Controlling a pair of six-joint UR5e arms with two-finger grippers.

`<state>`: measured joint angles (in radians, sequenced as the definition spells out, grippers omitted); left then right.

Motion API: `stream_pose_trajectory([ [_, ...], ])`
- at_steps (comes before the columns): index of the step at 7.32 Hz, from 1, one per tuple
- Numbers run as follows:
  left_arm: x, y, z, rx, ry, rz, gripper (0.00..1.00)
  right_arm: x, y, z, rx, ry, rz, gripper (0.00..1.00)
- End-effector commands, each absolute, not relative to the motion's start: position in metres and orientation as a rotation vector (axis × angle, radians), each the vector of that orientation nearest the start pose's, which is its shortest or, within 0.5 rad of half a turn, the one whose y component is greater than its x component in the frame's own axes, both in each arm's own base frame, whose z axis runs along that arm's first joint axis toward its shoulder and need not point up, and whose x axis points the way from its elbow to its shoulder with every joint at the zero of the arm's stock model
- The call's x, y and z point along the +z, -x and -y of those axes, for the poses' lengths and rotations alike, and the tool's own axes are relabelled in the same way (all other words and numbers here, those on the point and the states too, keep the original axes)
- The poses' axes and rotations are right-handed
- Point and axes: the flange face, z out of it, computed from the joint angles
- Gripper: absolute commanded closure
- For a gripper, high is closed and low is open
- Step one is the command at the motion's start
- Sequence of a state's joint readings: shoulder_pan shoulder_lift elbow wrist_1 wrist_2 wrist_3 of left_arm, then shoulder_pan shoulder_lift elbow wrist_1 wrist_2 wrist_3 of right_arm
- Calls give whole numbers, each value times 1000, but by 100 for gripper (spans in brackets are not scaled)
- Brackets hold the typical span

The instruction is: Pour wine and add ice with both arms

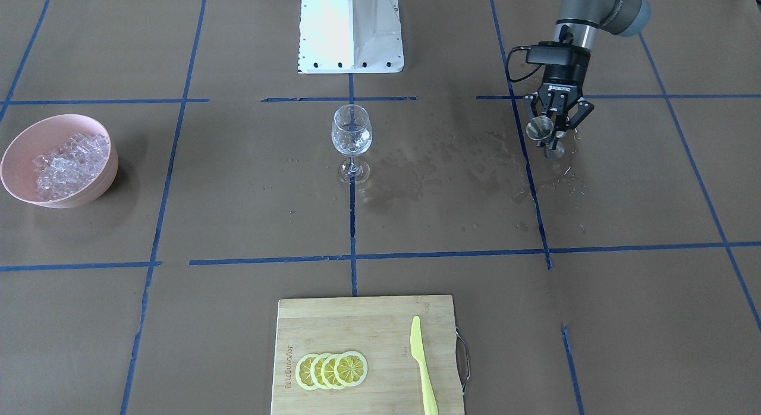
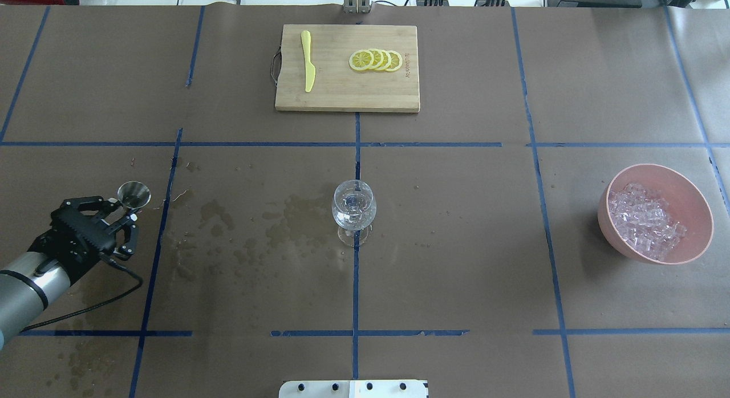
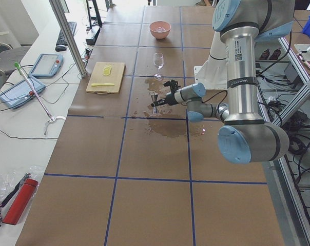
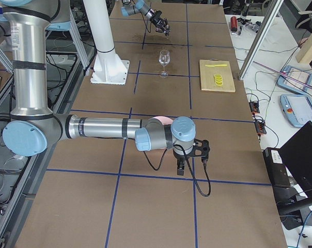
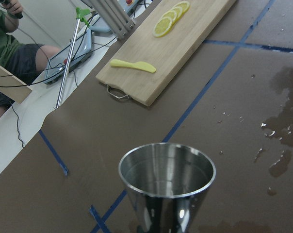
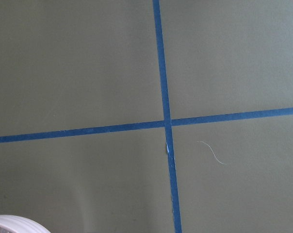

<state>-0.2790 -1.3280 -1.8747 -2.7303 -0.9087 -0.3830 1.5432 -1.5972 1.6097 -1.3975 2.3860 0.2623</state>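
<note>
My left gripper [image 1: 553,138] is shut on the waist of the steel jigger [image 1: 541,128] and holds it upright at the table's left side, well above the surface. They also show in the overhead view: gripper [image 2: 130,215], jigger [image 2: 134,194]. The left wrist view looks into the jigger's cup [image 5: 167,174]; any wine in it is hard to make out. The wine glass [image 2: 354,207] stands at the centre. Ice cubes [image 2: 644,221] fill a pink bowl [image 2: 693,198] on the right. My right gripper [image 4: 184,164] points down beside the bowl; I cannot tell whether it is open.
A wooden cutting board [image 2: 342,96] at the far edge carries lemon slices [image 2: 376,60] and a yellow knife [image 2: 308,67]. Wet patches [image 2: 251,232] spread between the jigger and the glass. The white base column [image 1: 351,28] is at the robot's side. The bowl's rim [image 6: 15,225] shows in the right wrist view.
</note>
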Motion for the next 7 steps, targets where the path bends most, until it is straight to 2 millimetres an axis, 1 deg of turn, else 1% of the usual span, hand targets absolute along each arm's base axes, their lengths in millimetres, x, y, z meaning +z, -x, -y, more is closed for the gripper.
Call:
stream_pose_trajectory([
  [1, 554, -299, 288, 250, -1254, -586, 100, 631, -47, 493, 145, -56, 830, 0],
  [2, 560, -294, 285, 189, -1235, -632, 100, 631, -47, 493, 145, -58, 830, 0],
  [3, 570, -300, 278, 110, -1175, -698, 100, 631, -47, 493, 144, -57, 829, 0],
  [4, 571, -304, 272, 70, -1186, -698, 100, 631, -47, 493, 144, -57, 829, 0],
  [5, 570, -313, 261, -8, -1149, -770, 100, 631, -47, 493, 145, -56, 830, 0],
  [6, 571, -320, 253, -36, -1118, -812, 100, 631, -47, 493, 144, -57, 829, 0],
  [7, 569, -322, 249, -51, -1128, -813, 100, 631, -47, 493, 145, -58, 830, 0],
])
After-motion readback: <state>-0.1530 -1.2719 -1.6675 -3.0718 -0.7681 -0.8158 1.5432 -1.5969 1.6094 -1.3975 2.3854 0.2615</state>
